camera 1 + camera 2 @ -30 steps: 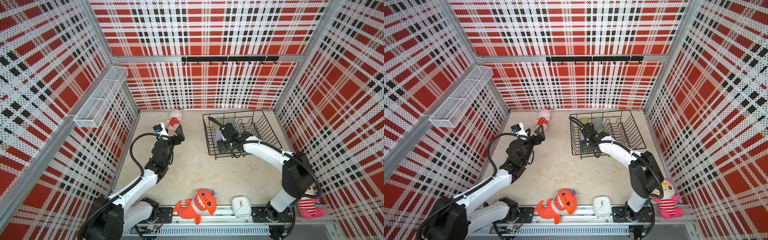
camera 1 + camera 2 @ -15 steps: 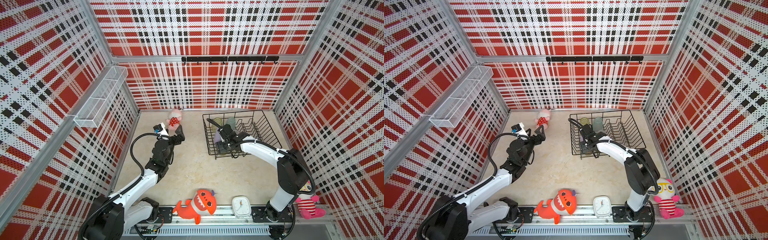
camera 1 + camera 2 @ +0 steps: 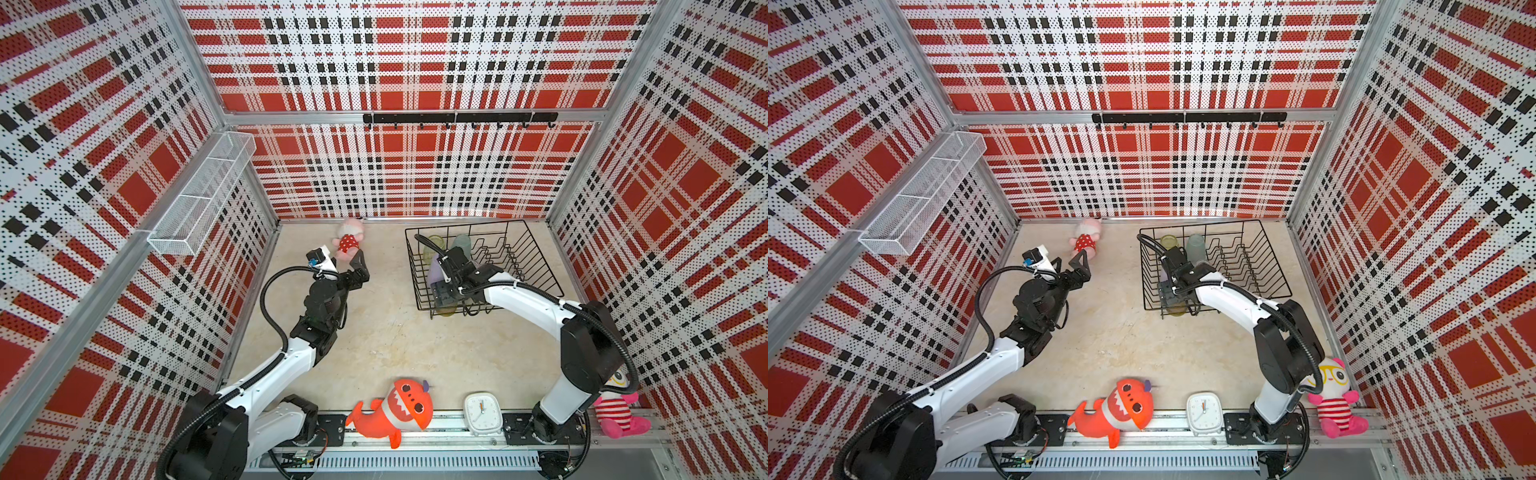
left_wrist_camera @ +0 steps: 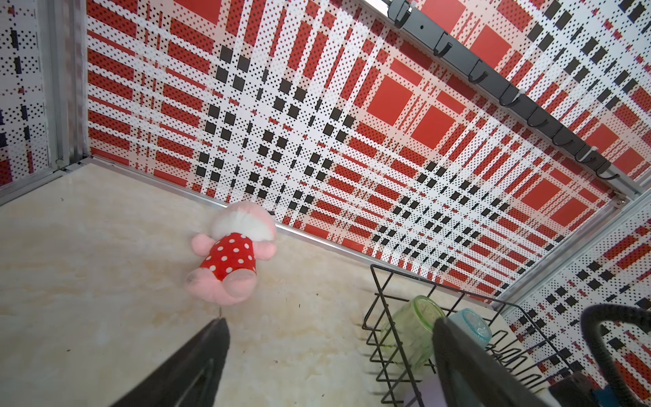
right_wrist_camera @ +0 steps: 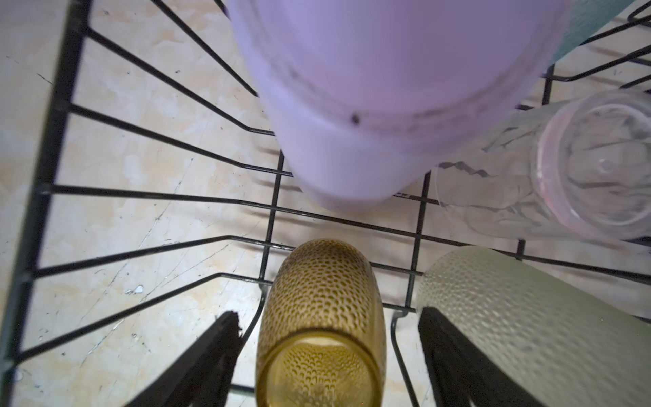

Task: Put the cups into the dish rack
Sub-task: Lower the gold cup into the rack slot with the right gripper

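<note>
The black wire dish rack (image 3: 536,249) (image 3: 1266,245) stands at the back right. Inside it are a green cup (image 3: 434,243) (image 4: 412,327), a teal cup (image 3: 462,243) (image 4: 472,326), a lilac cup (image 5: 370,105), a clear glass (image 5: 563,169), a frosted pale cup (image 5: 528,317) and an amber cup (image 5: 320,299) lying on the wires. My right gripper (image 3: 444,297) (image 5: 327,317) reaches into the rack's near left corner. It is open, with the amber cup between its fingers and a gap on each side. My left gripper (image 3: 360,269) (image 4: 330,322) hangs open and empty over the table, left of the rack.
A pink plush in a red dotted dress (image 3: 347,245) lies just beyond the left gripper. An orange shark plush (image 3: 399,409), a white clock (image 3: 482,413) and a striped doll (image 3: 615,411) line the front rail. A white mesh basket (image 3: 199,199) hangs on the left wall.
The right gripper's jaws have spread wider around the amber cup, which now lies free in the rack. The left arm has stayed still.
</note>
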